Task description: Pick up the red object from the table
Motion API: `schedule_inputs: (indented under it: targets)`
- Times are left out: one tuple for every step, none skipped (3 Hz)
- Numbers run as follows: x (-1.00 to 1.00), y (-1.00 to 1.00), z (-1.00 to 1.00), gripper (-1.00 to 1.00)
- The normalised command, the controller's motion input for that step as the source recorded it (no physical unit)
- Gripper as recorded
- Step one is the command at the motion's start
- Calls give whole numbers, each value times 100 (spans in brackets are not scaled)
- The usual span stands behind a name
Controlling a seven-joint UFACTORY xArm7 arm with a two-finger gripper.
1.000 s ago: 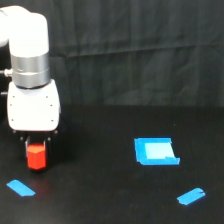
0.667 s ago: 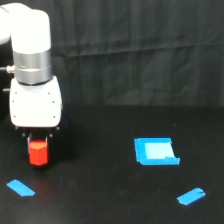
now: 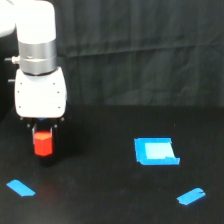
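Observation:
The red object (image 3: 43,143), a small red-orange block, sits between the dark fingers of my gripper (image 3: 43,148) at the exterior view's left. The gripper hangs under the white arm body (image 3: 40,95) and is shut on the block. The block appears to be held slightly above the black table (image 3: 100,195). The fingers are dark against the dark table and hard to make out.
A blue square patch (image 3: 156,151) lies on the table to the exterior view's right. One blue tape strip (image 3: 21,188) lies at the front left and another (image 3: 191,196) at the front right. A black cloth backdrop (image 3: 140,55) hangs behind.
The arm and gripper have moved up and slightly toward the exterior view's right, and the red block has risen with them.

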Motion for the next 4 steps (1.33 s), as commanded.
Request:
schedule_inputs:
  targets:
    - [23, 20, 85, -100]
    - [26, 30, 84, -100]
    - [28, 32, 85, -100]
    - [24, 24, 89, -100]
